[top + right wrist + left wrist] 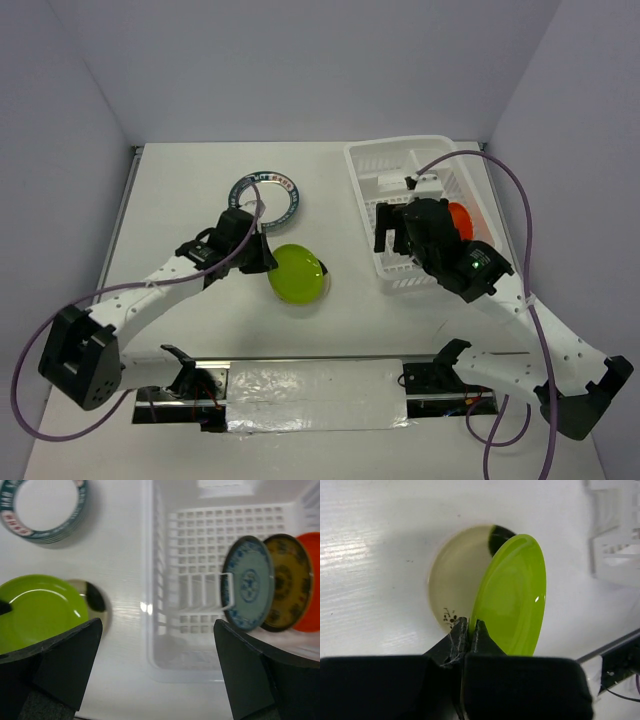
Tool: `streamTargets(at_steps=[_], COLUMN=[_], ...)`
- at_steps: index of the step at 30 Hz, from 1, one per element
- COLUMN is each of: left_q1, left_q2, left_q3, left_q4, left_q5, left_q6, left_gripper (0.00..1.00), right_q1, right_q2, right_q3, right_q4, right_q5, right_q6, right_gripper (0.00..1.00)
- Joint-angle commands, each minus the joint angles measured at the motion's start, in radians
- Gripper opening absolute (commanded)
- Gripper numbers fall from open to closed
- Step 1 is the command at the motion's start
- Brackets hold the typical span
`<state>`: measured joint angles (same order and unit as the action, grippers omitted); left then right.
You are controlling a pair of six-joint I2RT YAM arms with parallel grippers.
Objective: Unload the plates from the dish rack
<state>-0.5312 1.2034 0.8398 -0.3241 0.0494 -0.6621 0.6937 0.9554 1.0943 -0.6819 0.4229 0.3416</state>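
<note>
**Plates: lime-green plate [512, 597] going down left of dish rack [372, 170]**

Left gripper [468, 630] pinches its rim, holding it tilted over a cream plate [451, 575] lying flat. Next move likely: lower, release. Right gripper [157, 625], jaws wide, hovers over the rack's three standing plates [248, 582]. Teal-rimmed plate [45, 507], left of rack: lettering unreadable.

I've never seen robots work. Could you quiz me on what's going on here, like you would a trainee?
1. True or false: the left pincer grips the lime green plate by its rim.
2. How many plates stand in the dish rack?
3. The teal-rimmed plate lies: A in the rack, B flat on the table, C on the green plate.
Key: 1 true; 2 three; 3 B.
</note>
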Motion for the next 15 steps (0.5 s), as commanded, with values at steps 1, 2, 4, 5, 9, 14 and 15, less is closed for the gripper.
streamTargets(at_steps=[1,2,4,5,9,14,15], left_q1=[0.019,0.02,0.023,0.025,0.027,0.027,0.027], left_q2=[0.075,0.097,0.156,0.166,0.197,0.225,0.231], left_q3=[-0.005,-0.004,-0.004,-0.007,-0.041,-0.045,-0.042], left_q4=[0.144,0.154,0.172,0.181,0.217,0.171,0.155], left_q5=[0.027,0.038,0.043,0.046,0.052,0.01,0.004], left_q6=[-0.028,-0.028,-0.036,-0.039,-0.059,-0.054,-0.053], left_gripper=[0.07,0.09,0.12,0.21,0.77,0.99,0.99], right_q1=[-0.014,-0.019,-0.023,-0.032,-0.062,-0.124,-0.137], right_q2=[-0.015,-0.02,-0.029,-0.029,-0.015,-0.003,-0.003], right_q3=[0.01,0.003,-0.013,-0.025,-0.046,-0.079,-0.086], right_q4=[-0.076,-0.073,-0.067,-0.067,-0.07,-0.038,-0.028], right_q5=[0.191,0.189,0.175,0.171,0.165,0.1,0.097], right_q6=[-0.03,-0.033,-0.044,-0.046,-0.067,-0.114,-0.122], right_gripper=[1.0,1.0,1.0,1.0,1.0,1.0,1.0])
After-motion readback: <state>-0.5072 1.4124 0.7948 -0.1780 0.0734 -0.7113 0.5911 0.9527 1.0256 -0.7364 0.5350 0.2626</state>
